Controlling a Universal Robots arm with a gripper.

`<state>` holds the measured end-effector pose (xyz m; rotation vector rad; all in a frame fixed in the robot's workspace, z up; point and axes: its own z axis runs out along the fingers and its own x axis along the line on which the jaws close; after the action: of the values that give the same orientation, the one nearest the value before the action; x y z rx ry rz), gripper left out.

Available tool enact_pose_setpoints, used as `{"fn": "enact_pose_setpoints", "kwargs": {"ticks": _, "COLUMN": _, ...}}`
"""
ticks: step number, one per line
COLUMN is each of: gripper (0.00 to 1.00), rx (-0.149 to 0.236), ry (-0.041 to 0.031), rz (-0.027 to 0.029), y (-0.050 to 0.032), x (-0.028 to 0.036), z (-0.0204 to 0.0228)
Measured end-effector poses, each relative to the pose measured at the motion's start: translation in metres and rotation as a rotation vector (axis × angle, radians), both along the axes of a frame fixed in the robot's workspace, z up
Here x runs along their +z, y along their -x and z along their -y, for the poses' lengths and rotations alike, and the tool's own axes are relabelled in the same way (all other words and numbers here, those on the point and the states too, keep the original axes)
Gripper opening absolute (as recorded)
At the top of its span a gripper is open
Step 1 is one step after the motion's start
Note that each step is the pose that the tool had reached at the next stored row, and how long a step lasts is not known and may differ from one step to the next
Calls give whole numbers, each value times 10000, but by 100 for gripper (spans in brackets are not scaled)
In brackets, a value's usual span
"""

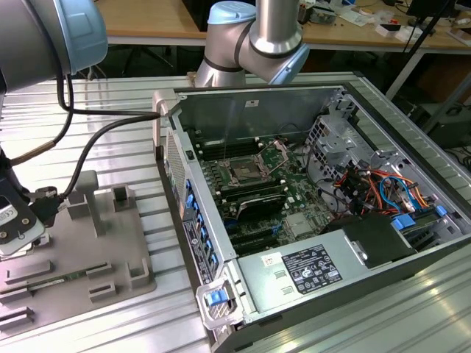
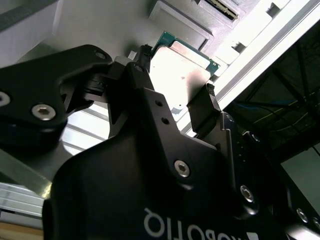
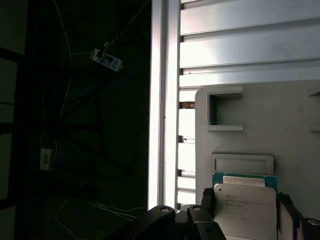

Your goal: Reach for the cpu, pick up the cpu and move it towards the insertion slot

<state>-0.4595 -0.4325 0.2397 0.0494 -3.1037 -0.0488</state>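
The cpu (image 3: 245,205) is a flat silvery square with a green rim, lying low over the grey fixture tray (image 3: 280,130). In both wrist views my gripper (image 2: 176,80) straddles it, one black finger (image 2: 144,62) against one edge and the other against the opposite edge, shut on it. Whether the chip has left the tray I cannot tell. In the exterior view the gripper (image 1: 16,239) hangs over the tray (image 1: 81,272) at that view's far left. The insertion slot (image 1: 243,175) is the metal-framed socket on the green motherboard inside the open computer case, well to that view's right.
The case wall (image 1: 176,162) stands between the tray and the motherboard. A black cable (image 1: 96,143) runs from the arm to the case's corner. Upright grey posts (image 1: 88,195) rise from the tray near the gripper. Drive cages and coloured wiring (image 1: 368,184) fill the case's far side.
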Motion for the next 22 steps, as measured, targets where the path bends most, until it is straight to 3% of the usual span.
{"fn": "enact_pose_setpoints", "kwargs": {"ticks": 7, "gripper": 55, "rx": 0, "ry": 1, "rz": -2, "y": 0, "x": 37, "z": 0}}
{"fn": "enact_pose_setpoints", "kwargs": {"ticks": 11, "gripper": 55, "rx": 0, "ry": 0, "rz": -1, "y": 0, "x": 90, "z": 0}}
{"fn": "enact_pose_setpoints", "kwargs": {"ticks": 22, "gripper": 55, "rx": 0, "ry": 0, "rz": -1, "y": 0, "x": 128, "z": 0}}
